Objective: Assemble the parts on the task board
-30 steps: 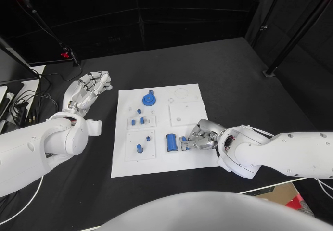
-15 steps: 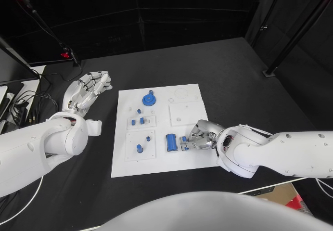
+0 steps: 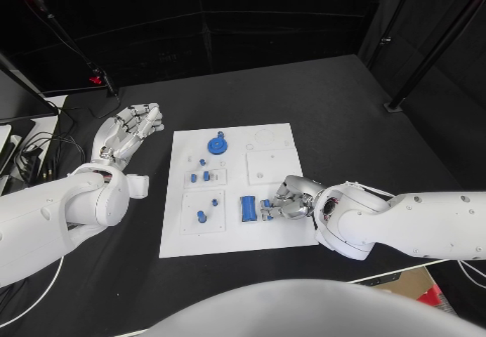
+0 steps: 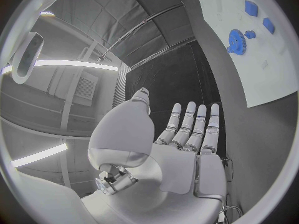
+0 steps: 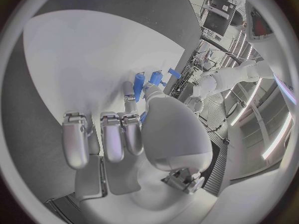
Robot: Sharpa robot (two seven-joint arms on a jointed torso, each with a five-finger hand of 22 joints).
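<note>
Right hand: the right hand lies low over the near right part of the task board, fingers curled in, with a small blue part at its fingertips; whether it is pinched or merely touched I cannot tell. In the right wrist view the hand has its fingers bent down toward the white plate, with blue pieces just past them.
Beside the right hand: a long blue block stands just left of that small part, on the board's near half.
Left hand: the left hand is held flat with fingers straight and a little apart, holding nothing, over the black table just left of the board's far left corner. In the left wrist view the hand is stretched out, palm showing.
Other parts on the board: a blue gear sits at the far middle; it shows in the left wrist view too. Small blue pieces stand in a raised tile left of centre, and two more in the tile nearer the robot.
Table: cables lie at its far left edge.
</note>
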